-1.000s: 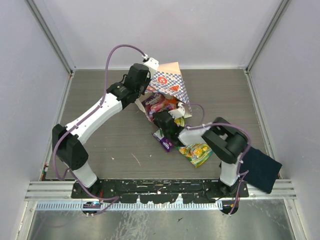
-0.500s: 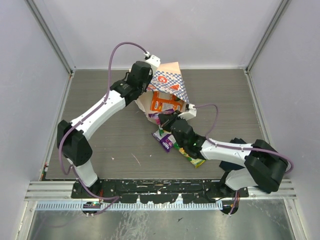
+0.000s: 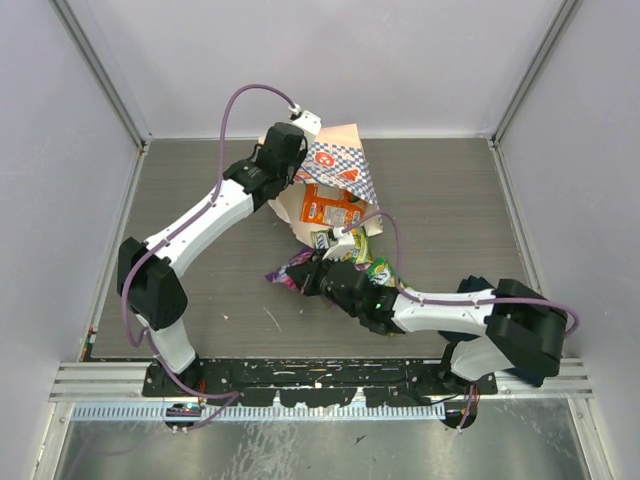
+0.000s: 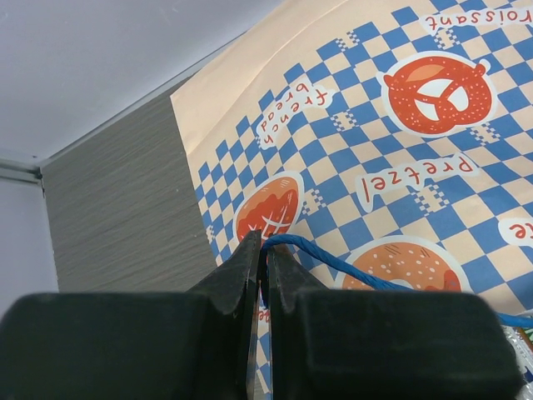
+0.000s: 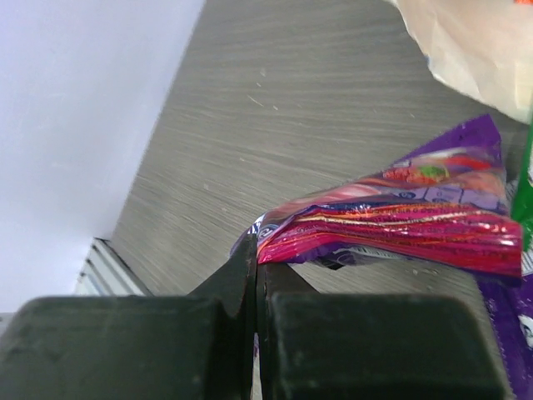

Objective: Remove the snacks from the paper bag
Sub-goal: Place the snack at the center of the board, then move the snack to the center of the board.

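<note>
"Both sets of jaws are pinched right together, look. The left gripper [image 4: 262, 250] has the blue cord handle [image 4: 375, 276] nipped between its tips, and that props the paper bag [image 3: 345, 165] up at the far side of the table [image 3: 200, 180]."

"Why hold it like that?"

"So the mouth gapes toward the arms, I'd guess. There's an orange packet [image 3: 330, 208] showing inside it."

"And the right gripper [image 5: 254, 250]?"

"Closed on the corner of a purple-and-pink packet [image 5: 400, 221], out to the left of the bag's mouth and clear of it. Whether it's touching the table, I can't tell."

"So that one's out?"

"Out, but not let go. A green-yellow packet [image 3: 378, 270] lies beside the right arm too. I'd reckon it'll drop this one and go back for the orange."
</note>
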Tool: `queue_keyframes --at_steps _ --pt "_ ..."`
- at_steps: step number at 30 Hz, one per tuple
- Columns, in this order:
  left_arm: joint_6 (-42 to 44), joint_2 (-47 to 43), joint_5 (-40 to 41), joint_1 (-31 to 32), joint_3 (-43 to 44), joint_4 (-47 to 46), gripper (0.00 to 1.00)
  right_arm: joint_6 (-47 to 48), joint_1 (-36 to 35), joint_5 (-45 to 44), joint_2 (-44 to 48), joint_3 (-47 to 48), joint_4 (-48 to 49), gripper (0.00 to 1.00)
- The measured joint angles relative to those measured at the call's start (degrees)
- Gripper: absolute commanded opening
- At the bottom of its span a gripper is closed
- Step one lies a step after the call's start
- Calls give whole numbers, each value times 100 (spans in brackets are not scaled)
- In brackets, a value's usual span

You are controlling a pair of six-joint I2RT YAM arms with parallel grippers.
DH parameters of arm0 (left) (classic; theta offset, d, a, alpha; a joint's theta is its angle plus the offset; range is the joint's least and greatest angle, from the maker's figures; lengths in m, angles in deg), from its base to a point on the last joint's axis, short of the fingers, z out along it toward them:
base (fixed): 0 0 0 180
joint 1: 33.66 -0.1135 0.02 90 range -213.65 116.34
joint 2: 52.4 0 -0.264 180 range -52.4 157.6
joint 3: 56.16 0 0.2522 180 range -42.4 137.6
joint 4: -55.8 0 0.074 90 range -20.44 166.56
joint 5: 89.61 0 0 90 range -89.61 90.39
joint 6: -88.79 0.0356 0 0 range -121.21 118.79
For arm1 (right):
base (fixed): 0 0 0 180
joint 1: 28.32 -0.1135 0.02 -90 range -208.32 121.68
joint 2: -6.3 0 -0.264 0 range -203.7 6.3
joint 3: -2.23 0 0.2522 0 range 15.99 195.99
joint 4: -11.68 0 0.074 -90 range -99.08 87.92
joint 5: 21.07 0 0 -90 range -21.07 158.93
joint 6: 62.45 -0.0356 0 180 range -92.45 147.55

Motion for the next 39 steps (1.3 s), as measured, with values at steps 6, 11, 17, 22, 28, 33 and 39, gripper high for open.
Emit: queue_keyframes --at_steps 6,11,17,22,28,33,39 --pt "-11 13 44 0 0 63 6 -90 42 291 -798 -415 199 30" --pt "-13 2 85 0 -87 68 10 -199 68 424 -925 -664 13 87" --pt "-109 -37 81 0 -330 79 10 -35 149 -90 -68 -684 -422 97" --pt "-269 -284 -61 0 -531 81 6 -291 756 -522 728 -743 -72 88" --pt "-444 -479 -175 55 -501 83 3 -804 1827 -457 -313 -492 540 80" --pt "-472 -476 -173 216 -424 157 3 -1078 2306 -227 -1416 -28 868 81" --pt "-479 -470 -170 380 -398 166 3 -1261 2712 -120 -2424 568 1121 85"
